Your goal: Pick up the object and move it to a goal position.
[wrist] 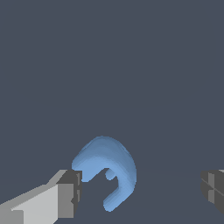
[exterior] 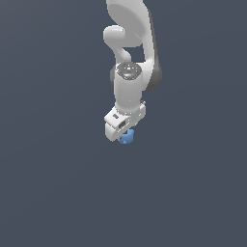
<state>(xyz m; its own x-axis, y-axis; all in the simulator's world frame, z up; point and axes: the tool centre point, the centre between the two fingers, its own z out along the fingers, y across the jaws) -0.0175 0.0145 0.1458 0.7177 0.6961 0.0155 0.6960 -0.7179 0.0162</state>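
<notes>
The object (wrist: 107,168) is a small plain blue rounded lump with a hollow on one side. In the wrist view it lies between my two fingers, close to one dark pad (wrist: 71,192) and well apart from the other (wrist: 213,189). My gripper (wrist: 142,190) is open, its jaws wide apart and not touching the object. In the exterior view the white gripper (exterior: 123,131) points down right over the object (exterior: 127,138), which peeks out just below the hand. The fingertips are hidden there.
The white arm (exterior: 129,58) comes down from the top of the exterior view. Around it lies a plain dark grey-blue floor (exterior: 58,183) with nothing else on it. No goal marker shows in either view.
</notes>
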